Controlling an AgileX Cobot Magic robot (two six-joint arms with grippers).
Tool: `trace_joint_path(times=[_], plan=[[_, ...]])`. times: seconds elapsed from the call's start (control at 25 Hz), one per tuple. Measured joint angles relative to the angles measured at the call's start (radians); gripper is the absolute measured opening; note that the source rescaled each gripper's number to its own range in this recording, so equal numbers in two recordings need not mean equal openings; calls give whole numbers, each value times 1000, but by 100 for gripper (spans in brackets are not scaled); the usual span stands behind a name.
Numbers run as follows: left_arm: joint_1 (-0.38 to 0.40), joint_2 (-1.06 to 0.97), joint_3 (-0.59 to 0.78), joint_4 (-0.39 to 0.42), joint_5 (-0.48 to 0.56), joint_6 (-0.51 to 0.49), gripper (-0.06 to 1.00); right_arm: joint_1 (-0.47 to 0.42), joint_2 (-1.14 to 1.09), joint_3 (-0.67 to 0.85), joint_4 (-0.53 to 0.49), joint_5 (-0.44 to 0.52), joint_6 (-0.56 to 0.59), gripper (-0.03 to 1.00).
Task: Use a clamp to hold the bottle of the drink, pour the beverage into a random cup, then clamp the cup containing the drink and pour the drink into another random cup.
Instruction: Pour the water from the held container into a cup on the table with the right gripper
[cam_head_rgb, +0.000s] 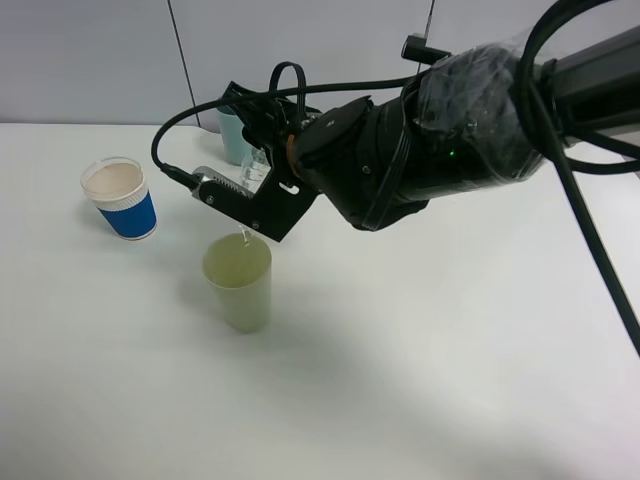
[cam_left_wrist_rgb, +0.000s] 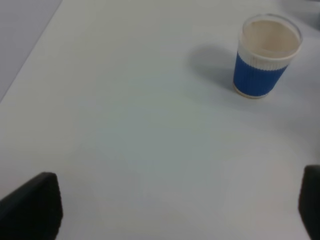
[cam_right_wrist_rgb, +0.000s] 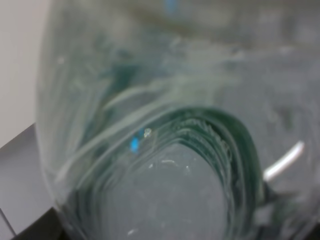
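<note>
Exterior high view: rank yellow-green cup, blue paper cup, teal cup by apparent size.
1. Yellow-green cup: largest, though also nearest the camera.
2. Blue paper cup: shorter, farther back.
3. Teal cup: smallest showing, but mostly hidden behind the arm, so its rank is unsure.

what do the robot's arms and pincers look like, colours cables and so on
The right arm is thick and black, partly wrapped in clear plastic film, with an orange ring near the wrist and black cables looping along it. The right pincer is black and angular with a light grey toothed plate. Of the left pincer only two blunt black fingers show.
</note>
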Motion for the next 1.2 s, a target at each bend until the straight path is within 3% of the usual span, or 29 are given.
trace_joint_path(times=[0.28,1.2], plan=[[0,0,0,0,0,0,87,27,6,-80,-1,18,0,0],[0,0,0,0,0,0,87,27,15,-81,-1,70,-12,0]])
